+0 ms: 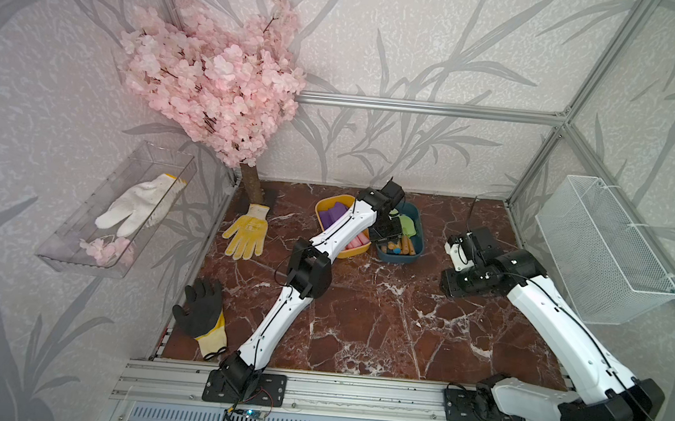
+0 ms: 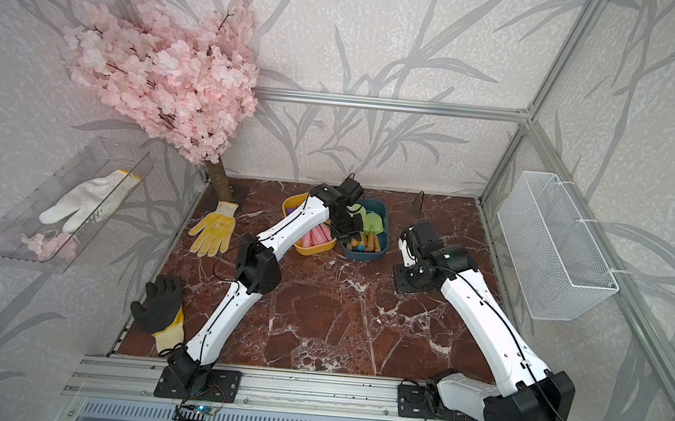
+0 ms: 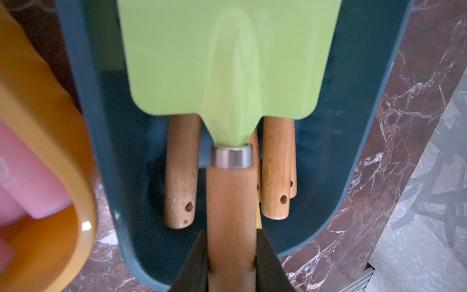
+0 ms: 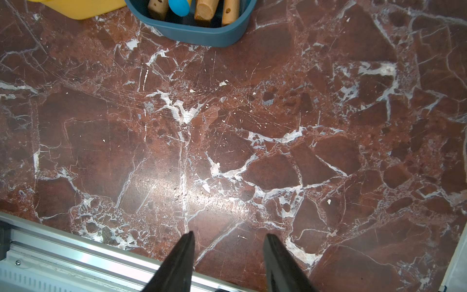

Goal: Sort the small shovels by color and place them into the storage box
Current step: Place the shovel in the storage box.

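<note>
My left gripper (image 3: 231, 235) is shut on the wooden handle of a light green shovel (image 3: 222, 63), held over the teal storage box (image 3: 88, 101). Other wooden handles (image 3: 180, 172) lie in that box beneath the blade. In both top views the left gripper (image 1: 386, 228) hangs over the teal box (image 1: 400, 258), to the right of the yellow storage box (image 1: 330, 202), which holds purple blades (image 1: 333, 215) and pink handles (image 1: 358, 243). My right gripper (image 4: 228, 236) stands open over bare marble, to the right of the boxes (image 1: 455, 251).
A yellow glove (image 1: 246, 232) and a black glove (image 1: 200, 310) lie on the left of the marble table. A clear tray (image 1: 73, 255) with a white glove (image 1: 140, 207) hangs on the left wall, a white wire basket (image 1: 603, 251) on the right. A blossom tree (image 1: 213, 84) stands at the back left.
</note>
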### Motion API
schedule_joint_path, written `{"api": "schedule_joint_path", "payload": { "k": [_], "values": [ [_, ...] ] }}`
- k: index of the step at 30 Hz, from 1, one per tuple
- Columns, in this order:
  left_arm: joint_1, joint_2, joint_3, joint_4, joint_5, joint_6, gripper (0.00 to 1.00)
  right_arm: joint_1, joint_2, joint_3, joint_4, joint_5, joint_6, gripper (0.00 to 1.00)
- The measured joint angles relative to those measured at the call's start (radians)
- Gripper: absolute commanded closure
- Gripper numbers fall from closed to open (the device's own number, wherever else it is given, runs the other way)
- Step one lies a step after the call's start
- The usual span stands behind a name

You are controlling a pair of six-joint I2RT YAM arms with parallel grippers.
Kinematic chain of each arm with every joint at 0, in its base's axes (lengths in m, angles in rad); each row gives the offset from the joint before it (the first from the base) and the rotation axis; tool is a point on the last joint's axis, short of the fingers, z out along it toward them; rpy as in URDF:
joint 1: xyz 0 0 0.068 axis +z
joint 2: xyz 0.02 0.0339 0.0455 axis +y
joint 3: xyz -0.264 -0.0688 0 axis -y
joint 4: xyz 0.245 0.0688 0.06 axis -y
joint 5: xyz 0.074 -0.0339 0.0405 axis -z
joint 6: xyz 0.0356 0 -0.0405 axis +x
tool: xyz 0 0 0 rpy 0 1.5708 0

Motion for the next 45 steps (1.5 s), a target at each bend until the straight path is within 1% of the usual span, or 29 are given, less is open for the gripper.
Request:
{"api": "schedule_joint_path", "payload": {
  "k": [10,30,36,45],
  "values": [
    [0.025,0.022,0.013,0.002,0.019,0.002,1.0,0.0,0.022,-0.013,0.012,0.0,-0.001,0.51],
    [0.04,0.063,0.018,0.022,0.069,0.0,1.0,0.0,0.056,-0.013,0.023,0.0,0.0,0.51],
    [0.045,0.068,0.019,0.028,0.082,0.0,0.97,0.0,0.066,-0.013,0.023,0.0,0.0,0.51],
    [0.049,0.072,0.019,0.036,0.09,-0.009,0.96,0.0,0.081,-0.013,0.031,0.0,0.0,0.51]
  ]
}}
